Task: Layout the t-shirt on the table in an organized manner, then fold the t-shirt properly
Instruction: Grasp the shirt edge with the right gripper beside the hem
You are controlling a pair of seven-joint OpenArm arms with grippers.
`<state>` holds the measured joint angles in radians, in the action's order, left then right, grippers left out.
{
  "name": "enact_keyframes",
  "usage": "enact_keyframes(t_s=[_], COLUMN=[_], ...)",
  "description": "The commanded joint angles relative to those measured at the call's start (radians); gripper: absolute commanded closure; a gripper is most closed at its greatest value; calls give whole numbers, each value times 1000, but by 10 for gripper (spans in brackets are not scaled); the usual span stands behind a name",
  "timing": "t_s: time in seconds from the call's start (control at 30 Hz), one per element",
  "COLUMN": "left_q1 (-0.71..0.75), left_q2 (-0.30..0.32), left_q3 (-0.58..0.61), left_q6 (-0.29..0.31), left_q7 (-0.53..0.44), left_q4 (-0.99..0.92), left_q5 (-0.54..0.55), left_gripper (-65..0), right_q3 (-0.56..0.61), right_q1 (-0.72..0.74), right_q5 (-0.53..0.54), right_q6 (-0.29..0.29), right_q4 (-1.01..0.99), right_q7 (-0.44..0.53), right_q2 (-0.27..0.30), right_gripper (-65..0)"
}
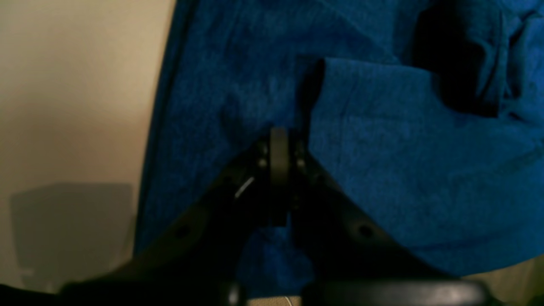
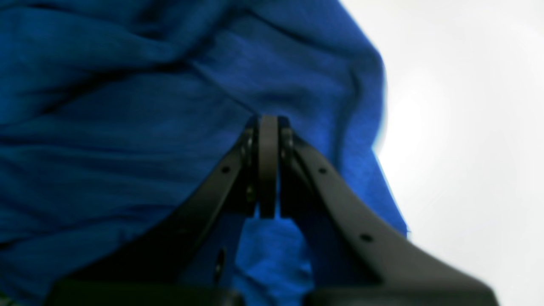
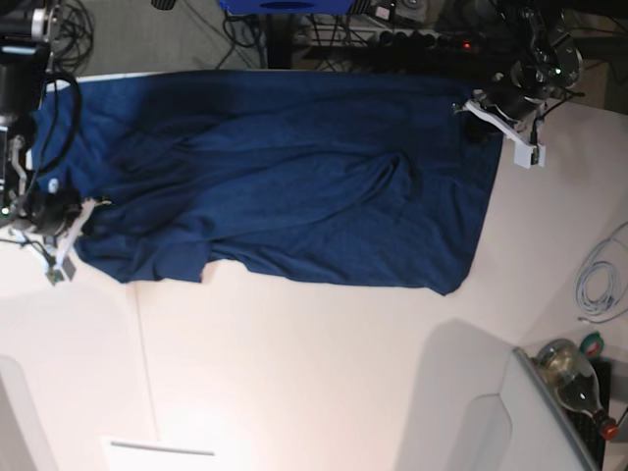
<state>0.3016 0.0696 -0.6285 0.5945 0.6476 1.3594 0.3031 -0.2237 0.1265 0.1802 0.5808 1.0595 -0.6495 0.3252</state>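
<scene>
The dark navy t-shirt [image 3: 285,177] lies spread and wrinkled across the far part of the white table [image 3: 314,373]. My left gripper [image 3: 478,106] is at the shirt's far right corner; in the left wrist view the gripper [image 1: 279,135] is shut with the t-shirt [image 1: 382,170] bunched around its jaws. My right gripper [image 3: 82,218] is at the shirt's left edge; in the right wrist view the gripper [image 2: 267,123] is shut with the t-shirt [image 2: 127,148] pinched at its tip. The shirt's far edge reaches the table's back edge.
A thin dark seam [image 3: 145,363] runs down the table. A white cable [image 3: 597,285] lies at the right edge. A bottle [image 3: 574,371] and clutter sit at the lower right. A white sheet [image 3: 162,453] lies at the front edge.
</scene>
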Motion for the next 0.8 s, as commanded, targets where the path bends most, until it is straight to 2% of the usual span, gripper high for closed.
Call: enact_keyframes(t_s=[0.0,0.13,0.3,0.47,0.53,0.6,0.77], left_q1=[3,3,3,3,5,3,3], left_q2=[9,11,12,19,25,29,45], left_q3=[-3,-3,-3,-3,-3,-4,-4], left_q6=[-5,-5,-5,-5,-5,-5,-5], left_q7=[10,10,10,10,10,10,10], left_q4=[12,4,2,1,-5,-24,-34], left_q5=[-8,-8,-8,-8,-8,-8,-8], left_gripper=[0,0,0,0,0,0,0], right_q3=[-6,-6,-6,-4,-3,-3,-4], right_q1=[34,69,150,175,175,175,197], right_q5=[14,12,12,12,11,-26,-242], right_q6=[0,0,0,0,0,0,1], right_q4=[-23,-138,-305,-331,-331,-331,-331], right_q7=[20,104,119,124,162,202,264], right_q2=[24,62,99,105,105,98,56], right_gripper=[-2,0,0,0,0,0,0])
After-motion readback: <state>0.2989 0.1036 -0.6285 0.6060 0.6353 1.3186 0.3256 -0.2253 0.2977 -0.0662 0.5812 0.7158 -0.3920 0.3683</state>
